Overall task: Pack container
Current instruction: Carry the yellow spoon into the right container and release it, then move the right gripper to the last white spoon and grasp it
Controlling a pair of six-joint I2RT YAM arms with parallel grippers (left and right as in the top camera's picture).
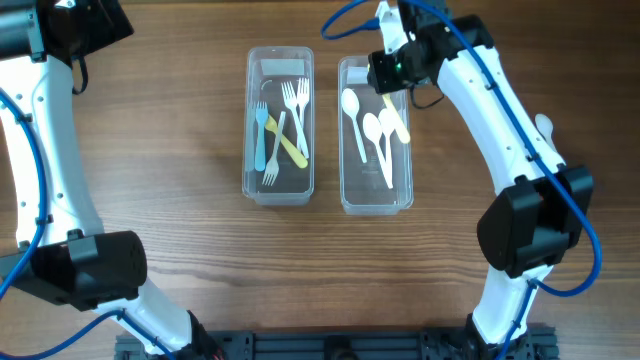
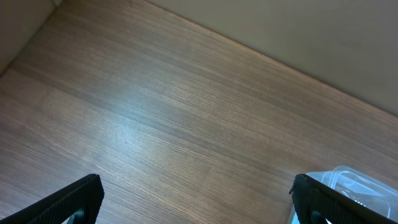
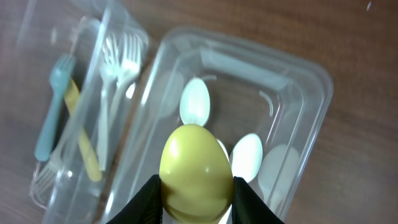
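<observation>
Two clear tubs, upper centre overhead: fork tub [image 1: 252, 150], spoon tub [image 1: 375, 205]. Right gripper [image 3: 196, 202] grasping yellow spoon [image 3: 196, 168] above spoon tub. Left gripper [image 2: 196, 193] released, fingers wide, over table [image 2: 186, 112], upper left overhead.

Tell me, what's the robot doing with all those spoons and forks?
It's sorting cutlery. The right claw grips a yellow spoon over the clear box with the white spoons. The forks sit in the other box beside it. The left claw hangs open above the table, holding nothing.
</observation>
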